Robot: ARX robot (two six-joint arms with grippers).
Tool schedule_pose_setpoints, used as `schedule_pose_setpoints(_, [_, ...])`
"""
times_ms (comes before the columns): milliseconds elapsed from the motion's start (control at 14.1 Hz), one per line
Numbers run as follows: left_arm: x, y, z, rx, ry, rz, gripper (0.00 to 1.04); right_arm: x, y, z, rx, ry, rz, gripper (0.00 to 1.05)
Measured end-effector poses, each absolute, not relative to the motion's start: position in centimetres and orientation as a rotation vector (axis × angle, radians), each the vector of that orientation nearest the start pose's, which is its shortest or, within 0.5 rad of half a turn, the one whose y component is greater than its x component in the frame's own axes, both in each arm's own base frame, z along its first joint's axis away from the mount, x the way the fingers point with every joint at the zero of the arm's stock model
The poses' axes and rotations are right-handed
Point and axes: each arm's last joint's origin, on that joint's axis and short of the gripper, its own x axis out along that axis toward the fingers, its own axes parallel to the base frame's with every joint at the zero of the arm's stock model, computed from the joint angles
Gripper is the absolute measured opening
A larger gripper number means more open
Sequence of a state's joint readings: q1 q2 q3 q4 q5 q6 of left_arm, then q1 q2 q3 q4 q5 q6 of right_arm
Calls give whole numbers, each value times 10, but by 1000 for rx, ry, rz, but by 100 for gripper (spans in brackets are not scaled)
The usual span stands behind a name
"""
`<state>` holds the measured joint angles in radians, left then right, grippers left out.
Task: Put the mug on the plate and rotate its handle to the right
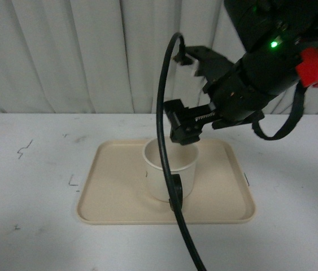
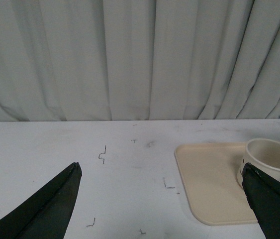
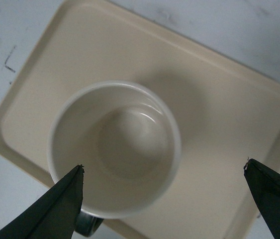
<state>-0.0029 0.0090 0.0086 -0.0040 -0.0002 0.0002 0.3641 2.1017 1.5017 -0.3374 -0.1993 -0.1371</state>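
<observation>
The cream-white mug [image 1: 169, 169] stands upright on the beige plate [image 1: 119, 195], near its middle. Its black handle [image 1: 175, 191] points toward the front edge, slightly right. My right gripper [image 1: 184, 93] hangs open just above the mug, apart from it. In the right wrist view the empty mug [image 3: 115, 147] sits below one finger [image 3: 60, 209], with the handle [image 3: 87, 225] at the frame's bottom edge and the plate [image 3: 219, 124] beneath. My left gripper [image 2: 162, 199] is open and empty over bare table; the mug [image 2: 271, 157] and the plate [image 2: 209, 174] show beside one finger [image 2: 274, 204].
A black cable [image 1: 167, 169] loops down from the right arm across the front of the mug. The white table [image 1: 29, 186] has small black marks [image 2: 102, 154]. A grey curtain [image 1: 91, 51] closes off the back.
</observation>
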Motion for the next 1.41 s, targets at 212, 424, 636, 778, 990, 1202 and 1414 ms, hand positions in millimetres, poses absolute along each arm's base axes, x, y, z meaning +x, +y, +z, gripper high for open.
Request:
schedule_pose_setpoints(212, [98, 0, 165, 0, 4, -3, 98, 420, 175, 130, -253, 987, 530, 98])
schedule_pose_setpoints(424, [98, 0, 165, 0, 5, -3, 98, 425, 179, 120, -281, 985, 493, 96])
schedule_pose_setpoints(636, [98, 0, 165, 0, 4, -3, 98, 424, 188, 120, -307, 958, 531, 58])
schedule_pose_setpoints(778, [98, 0, 165, 0, 5, -3, 98, 424, 187, 121, -367, 961, 591, 36])
schedule_pose_setpoints(990, [98, 0, 165, 0, 4, -3, 98, 429, 176, 132, -498, 957, 706, 6])
schedule_pose_setpoints(1202, [98, 0, 165, 0, 4, -3, 98, 435, 166, 159, -642, 889, 875, 3])
schedule_pose_setpoints(1414, [98, 0, 165, 0, 4, -3, 98, 435, 166, 174, -800, 823, 1079, 3])
